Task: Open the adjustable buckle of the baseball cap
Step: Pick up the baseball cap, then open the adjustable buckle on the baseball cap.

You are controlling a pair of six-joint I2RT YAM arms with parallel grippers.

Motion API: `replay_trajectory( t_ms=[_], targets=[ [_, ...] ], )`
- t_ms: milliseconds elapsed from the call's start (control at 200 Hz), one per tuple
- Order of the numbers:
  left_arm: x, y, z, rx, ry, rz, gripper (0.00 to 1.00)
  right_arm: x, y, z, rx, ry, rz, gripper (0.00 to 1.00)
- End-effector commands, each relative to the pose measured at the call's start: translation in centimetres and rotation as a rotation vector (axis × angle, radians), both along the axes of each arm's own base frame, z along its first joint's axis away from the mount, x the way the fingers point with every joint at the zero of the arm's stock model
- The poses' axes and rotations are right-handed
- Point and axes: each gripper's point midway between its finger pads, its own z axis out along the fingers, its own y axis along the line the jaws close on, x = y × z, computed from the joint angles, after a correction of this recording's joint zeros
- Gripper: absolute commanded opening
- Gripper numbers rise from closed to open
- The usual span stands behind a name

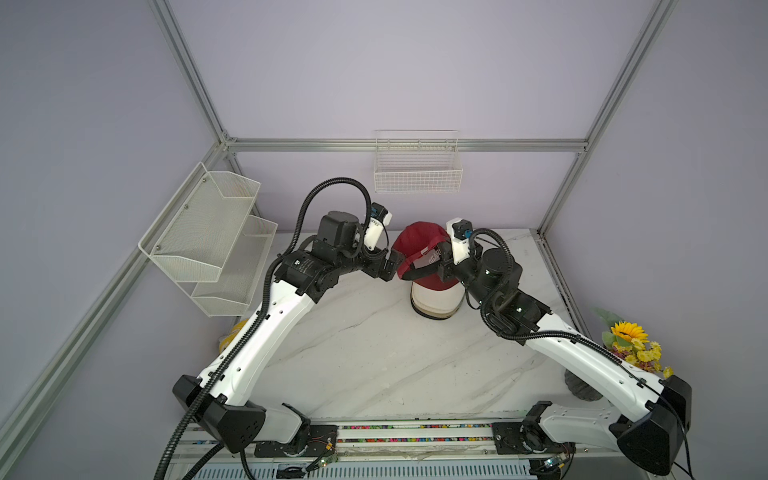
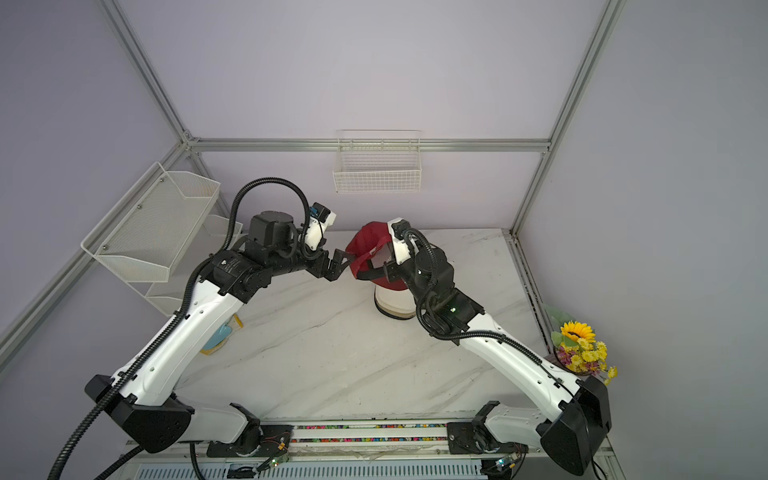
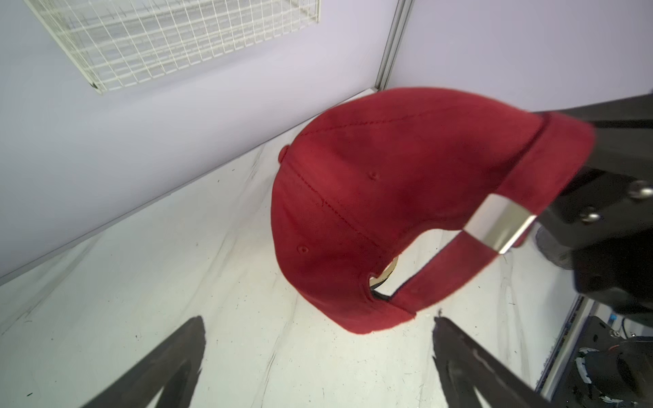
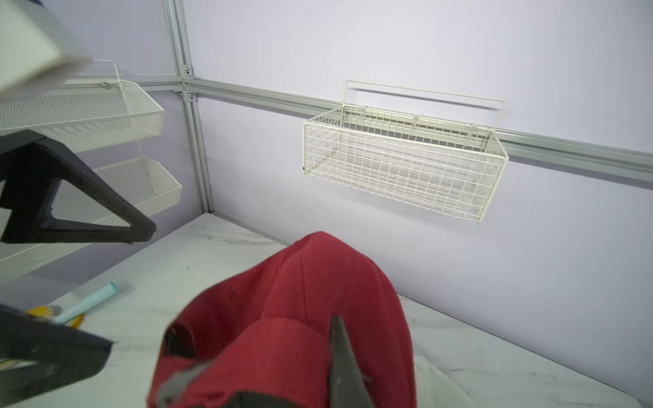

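Black fingertips (image 3: 190, 339) of the left gripper (image 3: 318, 319) fill the foreground of the left wrist view, spread wide and holding nothing, just short of the red baseball cap (image 3: 353, 197). That cap hangs in the air above the rear of the marble table (image 1: 353, 353), between the two arms, with its back opening turned to the left gripper. The right gripper (image 3: 565, 212) is clenched on the red strap (image 3: 448, 275), right beside the shiny metal buckle (image 3: 498, 226), and it holds the cap raised.

The cap looks light and floppy, so its cloth would likely bunch and drag along instead of resisting a pull. The buckle is the one stiff part, and its polished face is probably slippery. A sound hold for the free jaws would be the strap just on the near side of the buckle, or the buckle's edge, pinched across its narrow width.
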Motion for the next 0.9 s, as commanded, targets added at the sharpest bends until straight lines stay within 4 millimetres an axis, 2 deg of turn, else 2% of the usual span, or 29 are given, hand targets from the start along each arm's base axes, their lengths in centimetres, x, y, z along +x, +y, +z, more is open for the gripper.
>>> replay_trajectory(
  t_ms=[0, 120, 230, 245, 400, 415, 465, 605, 895],
  targets=[
    [-2.7, 0.0, 4.6, -0.080, -0.094, -0.078, 1.00, 0.5, 1.8, -1.8, -0.052, 0.040, 0.072, 0.00],
    [-3.5, -0.7, 5.8, -0.127, -0.097, -0.131, 1.00, 0.8, 3.0, -3.5, -0.065, 0.084, 0.109, 0.00],
    [-2.7, -2.1, 5.2, -0.146, -0.055, -0.164, 0.97, 0.6, 3.9, -3.8, -0.049, 0.101, 0.147, 0.00],
    [-2.6, -2.2, 5.0, -0.147, -0.046, -0.167, 0.96, 0.9, 4.3, -4.7, -0.059, 0.118, 0.149, 0.00],
    [-1.9, -3.4, 4.1, -0.159, -0.010, -0.201, 0.79, 0.8, 5.3, -4.9, -0.051, 0.131, 0.182, 0.00],
    [-1.2, -3.8, 2.9, -0.147, 0.018, -0.199, 0.77, 0.7, 5.4, -4.8, -0.051, 0.130, 0.185, 0.00],
    [-0.8, -4.0, 2.3, -0.139, 0.029, -0.199, 0.71, 0.6, 5.6, -4.8, -0.050, 0.133, 0.196, 0.00],
    [0.0, -4.7, 1.1, -0.130, 0.055, -0.209, 0.63, 0.0, 6.2, -4.3, -0.034, 0.133, 0.233, 0.00],
    [0.6, -5.5, 0.8, -0.142, 0.066, -0.229, 0.38, -0.6, 6.6, -3.9, -0.022, 0.128, 0.254, 0.00]
  ],
)
